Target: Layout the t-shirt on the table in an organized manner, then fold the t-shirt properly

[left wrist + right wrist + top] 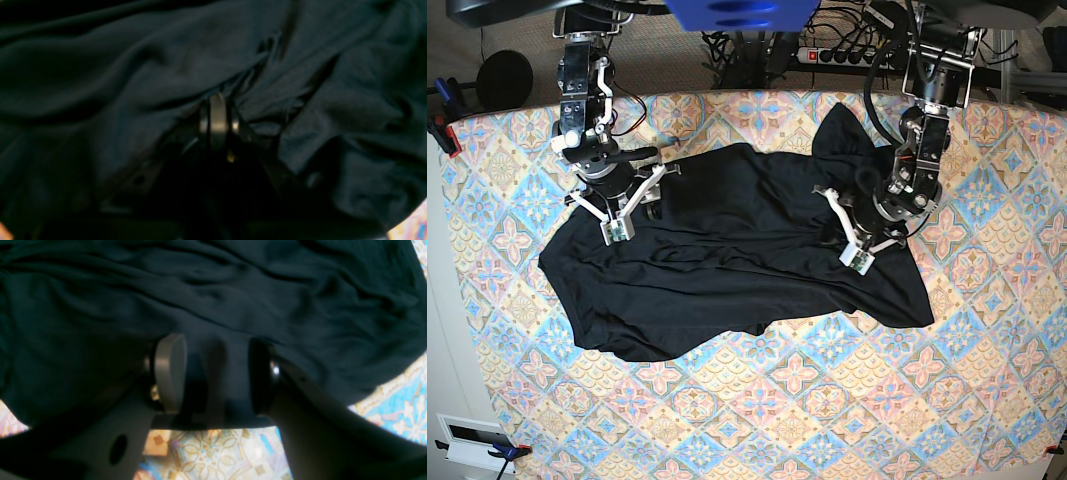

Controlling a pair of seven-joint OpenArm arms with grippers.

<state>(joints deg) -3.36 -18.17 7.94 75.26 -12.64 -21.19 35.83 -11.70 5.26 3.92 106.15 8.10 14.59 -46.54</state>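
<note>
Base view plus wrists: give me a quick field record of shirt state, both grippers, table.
garment: black t-shirt, spread wide but wrinkled, not folded
surface: table with pastel diamond-tile cloth
left gripper: shut, pinching a ridge of the shirt's fabric, near the shirt's edge on the base view's right
right gripper: open, jaws hovering above the shirt, not closed on it
shirt bunching: a raised peak of fabric toward the far edge

You're looking at a robotics lab bench: 2 arms bolted behind a table (757, 420) draped in pastel tiled cloth, a power strip (842, 55) and tangled cables (747, 45) at the back edge, clamps (502, 452) pinning the cloth corners.
</note>
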